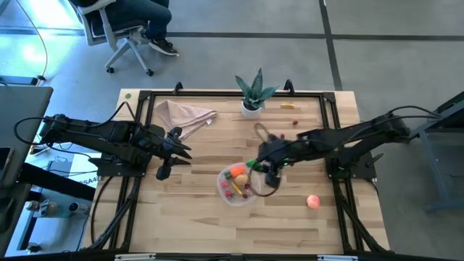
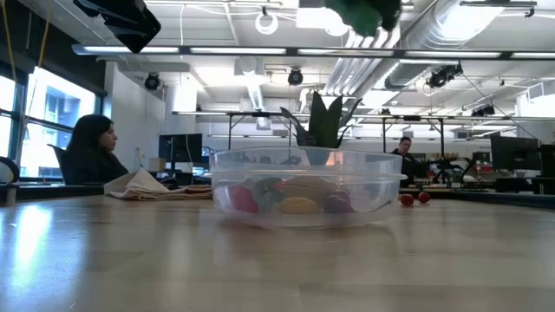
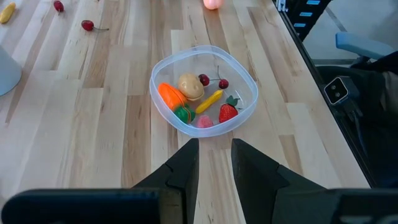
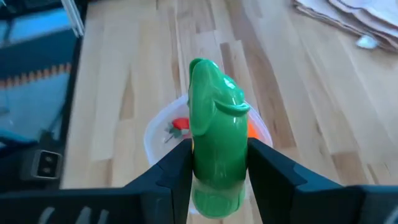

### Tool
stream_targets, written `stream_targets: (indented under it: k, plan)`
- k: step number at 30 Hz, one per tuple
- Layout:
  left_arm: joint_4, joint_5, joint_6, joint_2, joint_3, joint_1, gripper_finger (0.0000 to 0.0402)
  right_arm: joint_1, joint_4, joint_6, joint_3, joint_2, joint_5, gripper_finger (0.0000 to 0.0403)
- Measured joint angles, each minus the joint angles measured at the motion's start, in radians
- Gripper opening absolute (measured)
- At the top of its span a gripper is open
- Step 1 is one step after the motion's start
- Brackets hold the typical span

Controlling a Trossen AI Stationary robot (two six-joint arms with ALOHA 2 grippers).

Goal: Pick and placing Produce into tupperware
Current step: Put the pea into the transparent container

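The tupperware (image 1: pixel 239 187), a clear round tub, stands on the table's middle and holds a carrot (image 3: pixel 171 96), a strawberry (image 3: pixel 228 112), cherries and other toy produce. My right gripper (image 1: pixel 262 167) hangs just over the tub's right rim, shut on a green cucumber (image 4: pixel 214 112), which also shows high above the tub (image 2: pixel 308 186) as the cucumber (image 2: pixel 364 13). A pink peach (image 1: pixel 313 201) lies on the table to the tub's right. My left gripper (image 1: pixel 183 151) waits partly open, raised at the table's left, its fingers (image 3: pixel 186 165) pointing toward the tub. My right gripper pinches the cucumber between its two fingers, on the two sides of its lower half (image 4: pixel 217 168). The fingers slant down from the table's right and lie along the cucumber, whose far end (image 4: pixel 208 74) sticks out past the fingertips. It is lifted clear above the tub.
A spiky plant in a white pot (image 1: pixel 254 98) stands at the far edge, with a beige napkin (image 1: pixel 185 116) to its left. A yellow banana (image 1: pixel 288 106) and loose cherries (image 1: pixel 296 122) lie at the far right. A person sits beyond the table (image 2: pixel 91 152).
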Motion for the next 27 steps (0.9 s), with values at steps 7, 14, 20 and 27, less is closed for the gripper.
stream_targets:
  k: [7,14,20,27]
  plan:
    - [0.0,0.0,0.0,0.0,0.0,0.0,0.0083,-0.006,-0.012,-0.144,0.102,0.266,-0.089,0.0123]
    - [0.0,0.0,0.0,0.0,0.0,0.0,0.0083,-0.006,0.042,-0.189,0.13,0.414,-0.149,0.0123]
    - [0.0,0.0,0.0,0.0,0.0,0.0,0.0083,-0.009,0.059,-0.197,0.128,0.487,-0.178,0.0123]
    - [0.0,0.0,0.0,0.0,0.0,0.0,0.0083,-0.007,0.062,-0.194,0.128,0.525,-0.192,0.0123]
